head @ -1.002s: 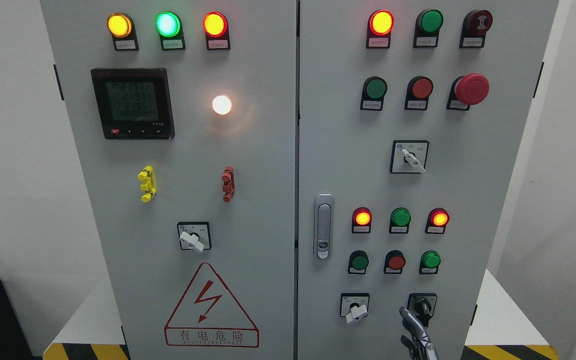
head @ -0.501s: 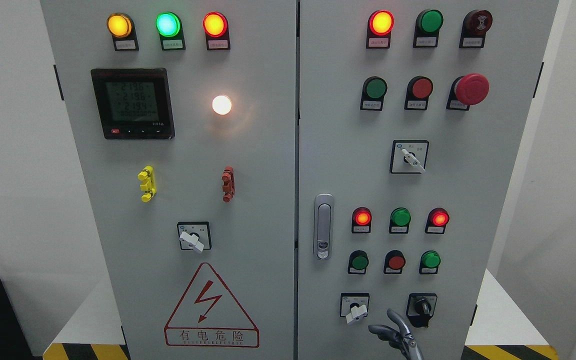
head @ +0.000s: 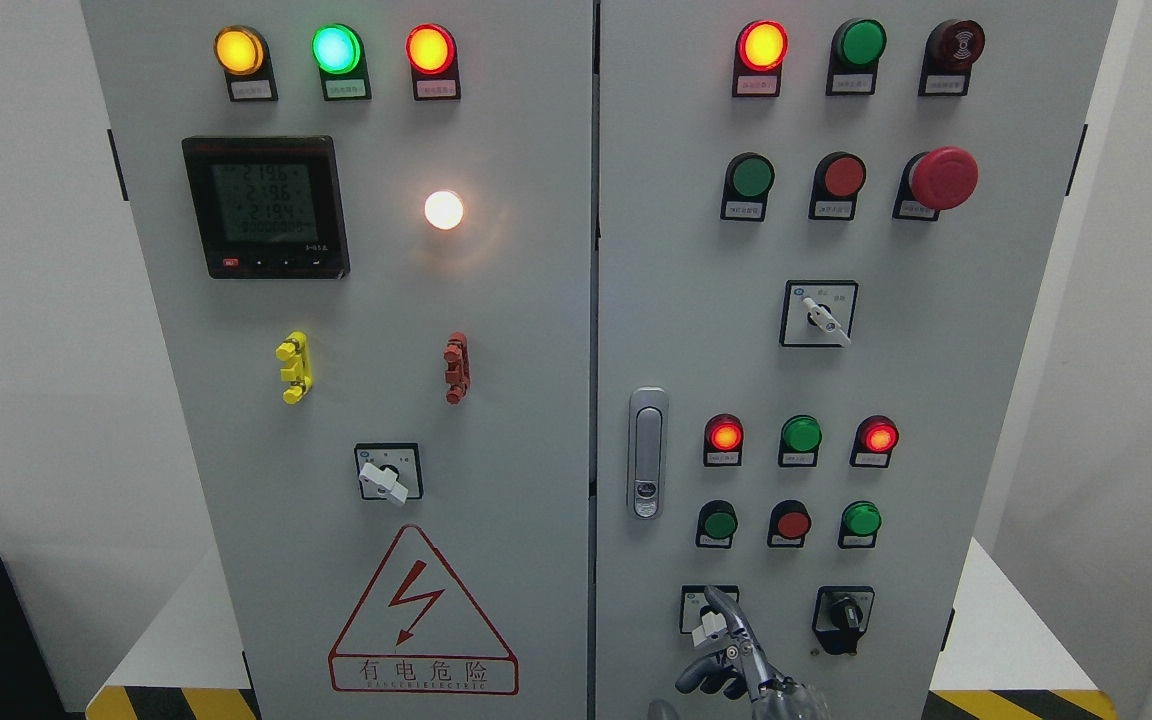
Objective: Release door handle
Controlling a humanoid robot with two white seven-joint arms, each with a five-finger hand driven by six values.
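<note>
1. Head view: the right hand (head: 736, 660) rises at the frame's bottom, index finger extended, the others curled, gripping nothing, over a white selector switch (head: 710, 628).
2. Above it, well apart, the door handle (head: 647, 452) sits upright mid-frame on the right door (head: 896, 360).

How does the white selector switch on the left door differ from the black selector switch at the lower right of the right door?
The white selector switch has a pale lever pointing down-right; the black selector switch has a dark knob pointing roughly upward. The white one sits mid-height on the left door, above the warning triangle; the black one sits lower. Both have square black-edged plates.
</note>
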